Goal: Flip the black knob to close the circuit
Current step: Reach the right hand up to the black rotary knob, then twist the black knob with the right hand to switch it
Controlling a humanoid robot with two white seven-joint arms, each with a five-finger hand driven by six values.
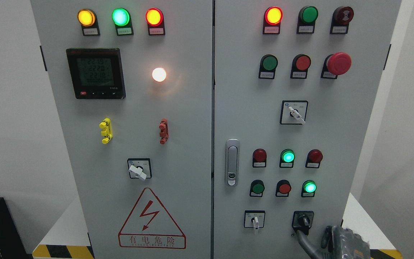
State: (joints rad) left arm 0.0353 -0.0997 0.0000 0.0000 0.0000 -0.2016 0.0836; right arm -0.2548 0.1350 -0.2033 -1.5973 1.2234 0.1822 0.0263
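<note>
Grey painted sheet metal makes up the cabinet, a tall, smooth box with two flat doors split by a dark vertical seam. Glossy round lamps and push buttons dot both doors: amber, green and red lit domes along the top, a white glowing lamp beside a square black meter with a dim grey display, and a broad red mushroom button far up on the right door. A yellow clip and a red clip, both knobbly plastic, stick out at mid height on the left door, above a white lever switch and a red-edged triangular warning sign. A polished metal latch stands upright at the left edge of the right door. The black knob sits low on the right door, in a square black plate, right of a small white selector. The right hand rises from the bottom edge at the right, its casing dull grey and its fingers dark and rubbery. One finger reaches up to the lower left edge of the knob plate, just below the knob; the others curl loosely to its right, holding nothing. Whether the fingertip touches the knob itself cannot be told.
</note>
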